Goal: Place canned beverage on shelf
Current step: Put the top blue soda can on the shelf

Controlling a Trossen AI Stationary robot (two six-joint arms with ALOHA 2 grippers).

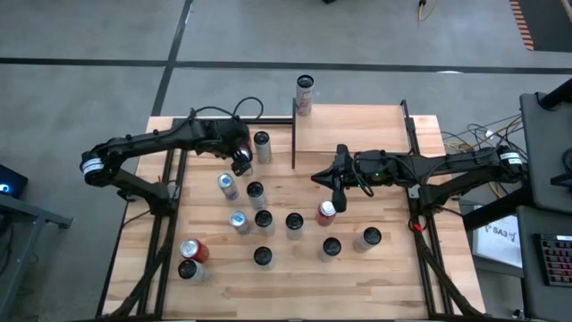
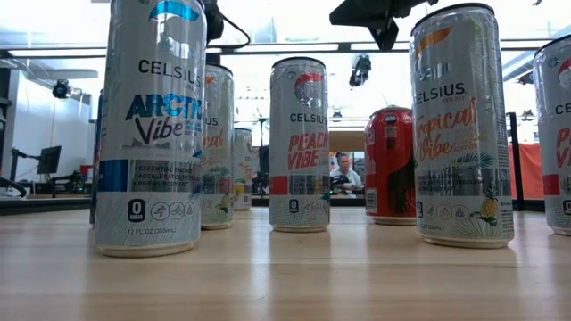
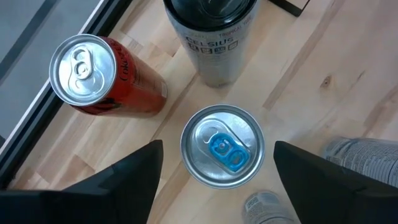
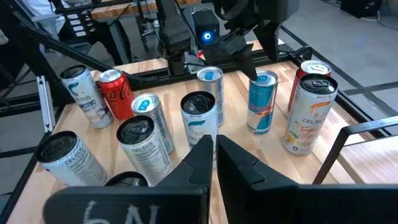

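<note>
Seen from above: a plank table crowded with upright drink cans, and the shelf (image 1: 349, 134), a small light board with thin black posts, at the far middle. Near its far left corner, one can (image 1: 305, 92) already upright.

Poised over the cluster on the left side, the left gripper (image 1: 241, 163), jaws spread wide. Straddling, without touching, a silver can with a blue tab (image 3: 222, 146), with one dark finger (image 3: 134, 180) on each side of it. Close beside that can, a red cola can (image 3: 93, 78) and a dark-topped Celsius can (image 3: 211, 37).

Parked just in front of the shelf, the right gripper (image 1: 335, 183), jaws pressed together and holding nothing.

Likely trouble from here:
- Lowering off-centre would land a finger on the rim and topple the slim can.
- Closing among such tight neighbours could nudge one over and start a chain of falls.
- Carrying a tall can toward the shelf risks clipping the left post (image 1: 293, 134) or the waiting right arm.
- Releasing near the board's edge could let the can drop off.
</note>
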